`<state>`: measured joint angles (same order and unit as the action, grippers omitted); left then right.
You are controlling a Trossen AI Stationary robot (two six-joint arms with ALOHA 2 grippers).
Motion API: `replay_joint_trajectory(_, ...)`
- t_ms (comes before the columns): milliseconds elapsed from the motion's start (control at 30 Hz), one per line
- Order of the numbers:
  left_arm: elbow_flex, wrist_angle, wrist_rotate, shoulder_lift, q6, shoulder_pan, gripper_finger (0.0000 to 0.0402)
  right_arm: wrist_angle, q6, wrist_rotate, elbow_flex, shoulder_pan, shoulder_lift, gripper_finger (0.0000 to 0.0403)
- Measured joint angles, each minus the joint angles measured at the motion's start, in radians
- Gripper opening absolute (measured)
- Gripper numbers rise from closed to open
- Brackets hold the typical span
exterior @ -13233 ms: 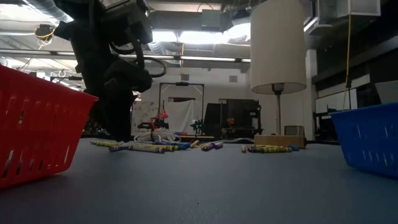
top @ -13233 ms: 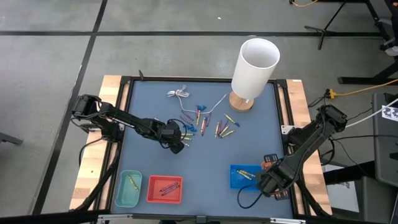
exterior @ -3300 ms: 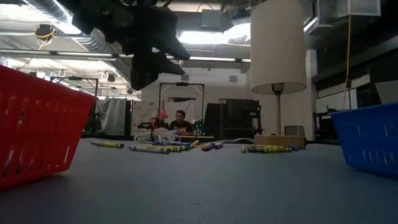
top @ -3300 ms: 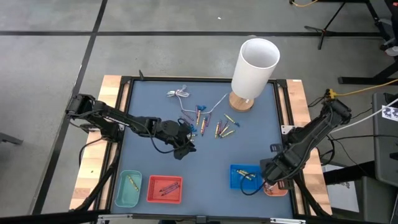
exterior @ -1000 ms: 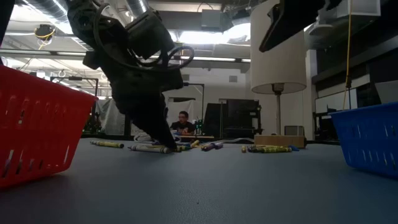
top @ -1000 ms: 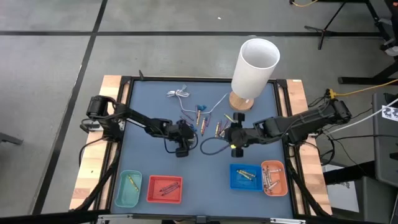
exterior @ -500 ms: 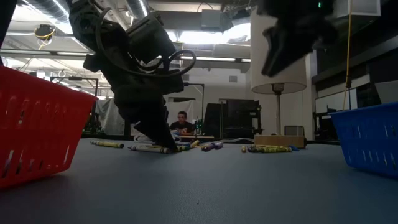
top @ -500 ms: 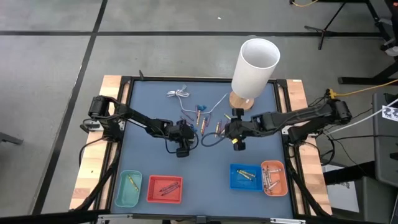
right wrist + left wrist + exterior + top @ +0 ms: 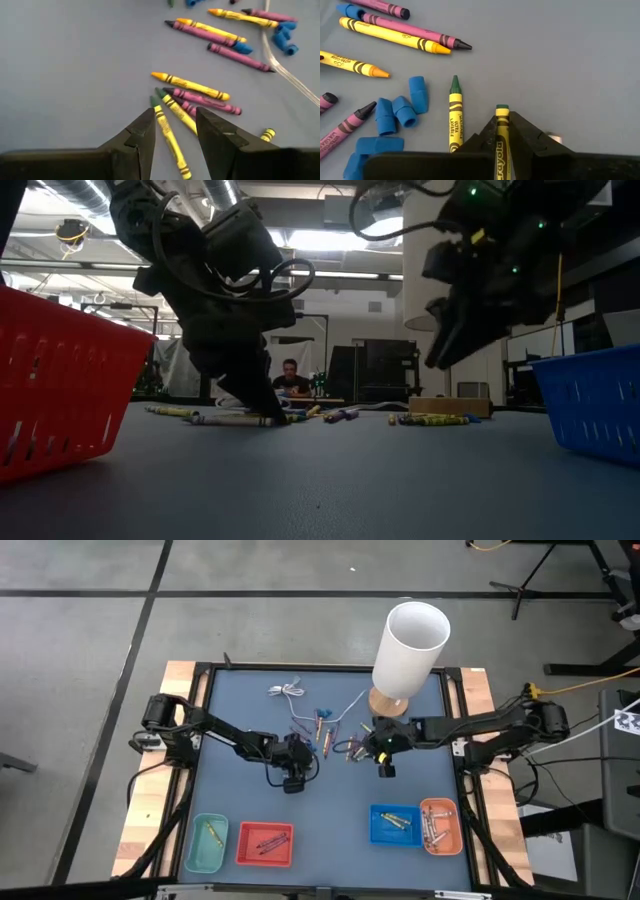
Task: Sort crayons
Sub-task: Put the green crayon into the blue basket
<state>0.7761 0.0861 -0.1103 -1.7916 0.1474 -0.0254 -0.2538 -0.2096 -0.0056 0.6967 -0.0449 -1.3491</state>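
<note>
Crayons lie scattered mid-table between my two grippers (image 9: pixel 335 743), among chunky blue bits (image 9: pixel 395 112). My left gripper (image 9: pixel 502 131), also seen from above (image 9: pixel 303 752), is down at the table and shut on a green crayon in a yellow wrapper (image 9: pixel 502 120). A second green crayon (image 9: pixel 455 112) lies flat just beside it. My right gripper (image 9: pixel 175 120) hangs open above a cluster of yellow, purple and green crayons (image 9: pixel 192 95) near the lamp base; a green crayon (image 9: pixel 169 131) lies below the gap. In the low view it (image 9: pixel 452 330) is well clear of the table. My left gripper pinches the green crayon between its two fingers on the wrapper's sides (image 9: pixel 502 126), just behind its flat back end. The fingers slant down from the table's left side and lie along the crayon. Its flat green end (image 9: pixel 502 108) sticks out past the fingertips, low at the table top.
A white lamp (image 9: pixel 408 648) stands at the far middle, its cable (image 9: pixel 290 691) trailing left. Along the near edge sit a teal basket (image 9: pixel 196 852), a red one (image 9: pixel 284 852), a blue one (image 9: pixel 377 830) and an orange one (image 9: pixel 455 830), each holding crayons.
My right gripper has swung from above the near-right part of the table toward the far edge and has come down over the crayon cluster by the lamp base, staying open. My left gripper has shifted, come down to the table and closed.
</note>
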Motion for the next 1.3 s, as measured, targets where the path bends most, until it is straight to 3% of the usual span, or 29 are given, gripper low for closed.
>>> replay_joint_trajectory(200,-0.001,0.038,-0.006,-0.003,-0.002,0.000,0.0012,0.062,0.048,-0.011,-0.007,-0.080,-0.003,0.0140)
replay_joint_trajectory(500,-0.003,0.113,-0.011,-0.007,-0.003,0.001,0.0011,0.139,0.048,0.012,-0.007,-0.087,-0.004,0.0140)
replay_joint_trajectory(600,-0.003,0.197,-0.009,-0.008,0.004,0.003,0.0011,0.137,0.048,0.012,-0.007,-0.087,-0.004,0.0140)
replay_joint_trajectory(767,-0.003,0.370,0.079,-0.007,0.068,-0.003,0.0012,0.137,0.048,0.013,-0.007,-0.087,-0.004,0.0140)
replay_joint_trajectory(1000,0.002,0.716,0.046,-0.004,0.137,-0.049,0.0012,0.138,0.048,0.015,-0.007,-0.087,-0.004,0.0140)
replay_joint_trajectory(1133,0.077,0.729,-0.038,-0.004,0.137,-0.099,0.0012,0.141,0.021,0.069,-0.007,-0.087,-0.004,0.0140)
replay_joint_trajectory(1300,0.241,0.707,-0.067,-0.053,0.069,-0.152,0.0012,0.145,-0.012,0.168,-0.007,-0.087,-0.004,0.0140)
